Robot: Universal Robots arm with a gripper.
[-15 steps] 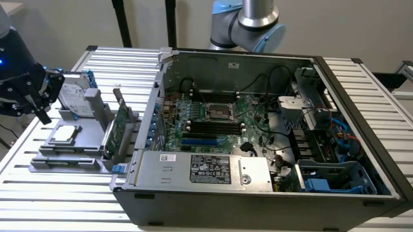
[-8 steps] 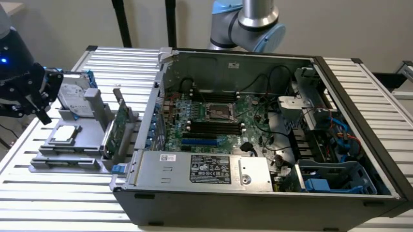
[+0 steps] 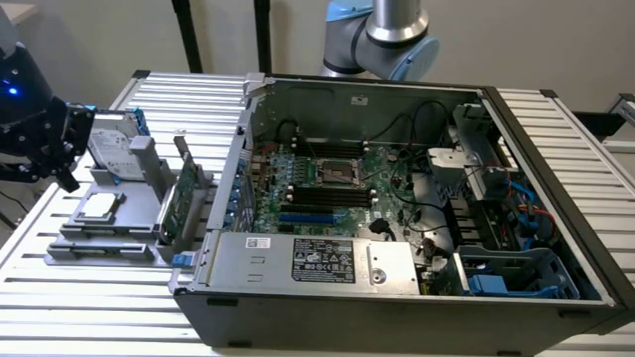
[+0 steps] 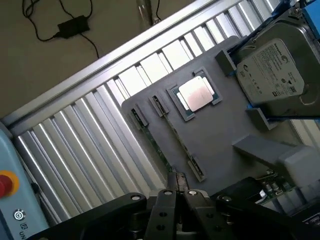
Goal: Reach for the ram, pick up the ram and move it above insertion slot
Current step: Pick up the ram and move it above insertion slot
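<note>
The ram (image 4: 160,152) is a thin green stick standing on edge in a slot of the grey holder tray (image 4: 215,135), beside a square silver processor (image 4: 196,93). My gripper (image 4: 177,189) hovers just off the ram's near end, its black fingers (image 4: 166,210) drawn together with nothing between them. In the exterior view the gripper (image 3: 65,167) hangs at the far left, over the outer edge of the tray (image 3: 100,249). The black memory slots (image 3: 328,195) lie on the motherboard inside the open computer case (image 3: 397,297), well to the exterior view's right of the gripper.
A silver hard drive (image 3: 111,152) leans at the tray's back, and a tall green expansion card (image 3: 178,197) stands between tray and case. The power supply (image 3: 317,260), cables and a blue drive cage (image 3: 516,271) crowd the case. A red button (image 4: 5,184) sits beyond the ribbed table (image 3: 89,312).
</note>
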